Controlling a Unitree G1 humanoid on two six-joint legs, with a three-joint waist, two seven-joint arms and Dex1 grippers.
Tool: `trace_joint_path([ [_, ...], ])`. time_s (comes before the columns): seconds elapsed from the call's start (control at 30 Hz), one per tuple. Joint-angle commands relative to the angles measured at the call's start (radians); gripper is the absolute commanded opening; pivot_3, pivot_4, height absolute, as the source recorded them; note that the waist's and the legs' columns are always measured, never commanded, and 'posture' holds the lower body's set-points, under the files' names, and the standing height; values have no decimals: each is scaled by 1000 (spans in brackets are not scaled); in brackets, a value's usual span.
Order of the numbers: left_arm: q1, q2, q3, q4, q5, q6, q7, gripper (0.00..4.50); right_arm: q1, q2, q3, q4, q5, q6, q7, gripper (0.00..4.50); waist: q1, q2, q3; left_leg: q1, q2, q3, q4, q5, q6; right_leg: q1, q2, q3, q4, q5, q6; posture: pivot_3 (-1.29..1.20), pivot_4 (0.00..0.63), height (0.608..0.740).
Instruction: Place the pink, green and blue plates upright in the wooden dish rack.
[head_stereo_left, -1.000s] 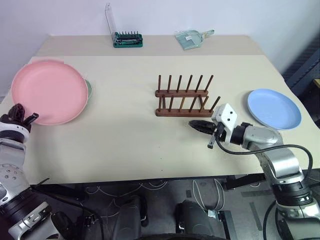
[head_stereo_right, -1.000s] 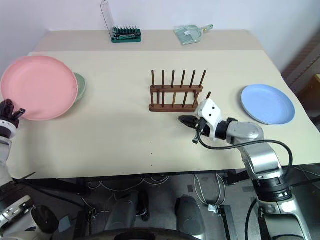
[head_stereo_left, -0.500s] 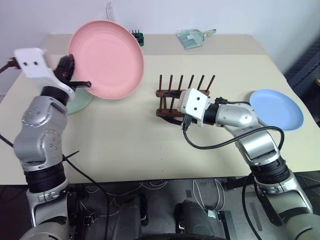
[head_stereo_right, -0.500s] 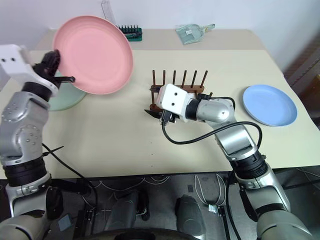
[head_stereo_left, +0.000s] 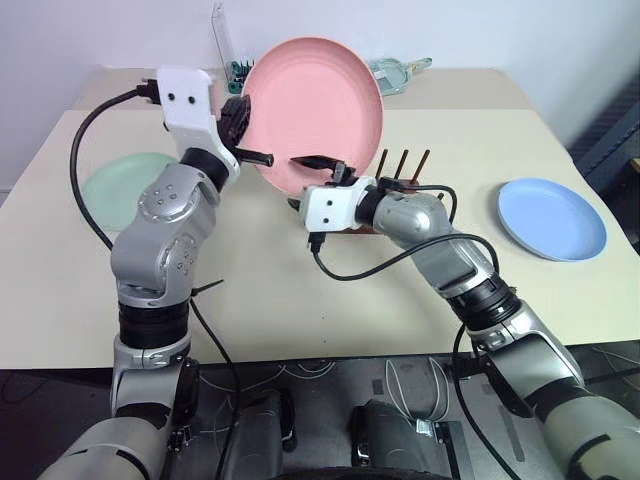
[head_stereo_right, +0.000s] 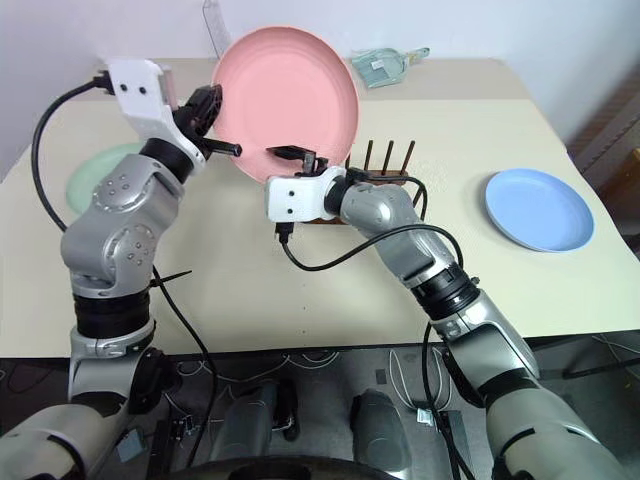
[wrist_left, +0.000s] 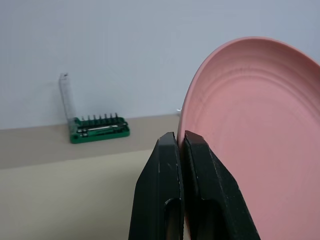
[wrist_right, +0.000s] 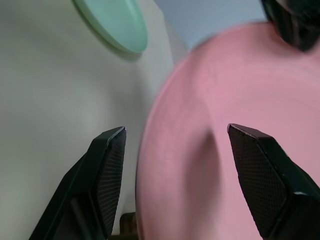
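Since a second ago your left end effector (head_stereo_left: 243, 128) has lifted the pink plate (head_stereo_left: 320, 110) higher and swung it right; it's now held up on edge, tilted, above the left end of the rack (head_stereo_left: 398, 185). Left fingers (wrist_left: 167, 165) are clamped tight on the plate's rim. Half a second ago the plate was further left, clear of the rack; now it hides the rack's left pegs in the head views.

Your right end effector (head_stereo_left: 310, 180) has moved left from the desk in front of the rack up to the plate's lower edge. It went from closed to spread wide, one finger (wrist_right: 107, 170) on each side of the rim, not gripping that I can see.

Lifting pink uncovered the green plate (head_stereo_left: 125, 180), flat on the desk at far left. Blue plate (head_stereo_left: 552, 217) unchanged, flat at far right, well apart from the rack. Tool case (wrist_left: 97, 131) sits at the back edge.
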Motion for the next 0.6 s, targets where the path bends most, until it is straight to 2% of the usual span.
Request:
trace_joint_path([
  [0.03,-22,-5,39,-38,-13,3,-4,0,-35,1,-12,29,-43,-46,-33,1960,0,0,0,0,0,0,0,0,0,0,0,0,0,0,0,0,150,732],
  [0.17,-24,-9,51,-37,-14,9,-9,0,-44,1,-22,52,-61,-70,-40,33,-1,0,0,0,0,0,0,0,0,0,0,0,0,0,0,0,150,732],
  [0.37,-30,-23,61,-29,-15,11,-17,0,-45,1,-29,58,-78,-89,-48,33,1,0,0,0,0,0,0,0,0,0,0,0,0,0,0,0,150,732],
  [0.47,-33,-35,81,-21,-20,12,-8,896,-42,-2,-31,55,-87,-95,-55,0,1,0,0,0,0,0,0,0,0,1,0,0,0,0,0,0,150,732],
  [0.6,-49,-55,127,-9,-43,-8,5,2864,-41,-6,-35,59,-104,-103,-71,0,1,0,0,0,0,0,0,0,0,1,0,0,0,0,0,0,150,732],
])
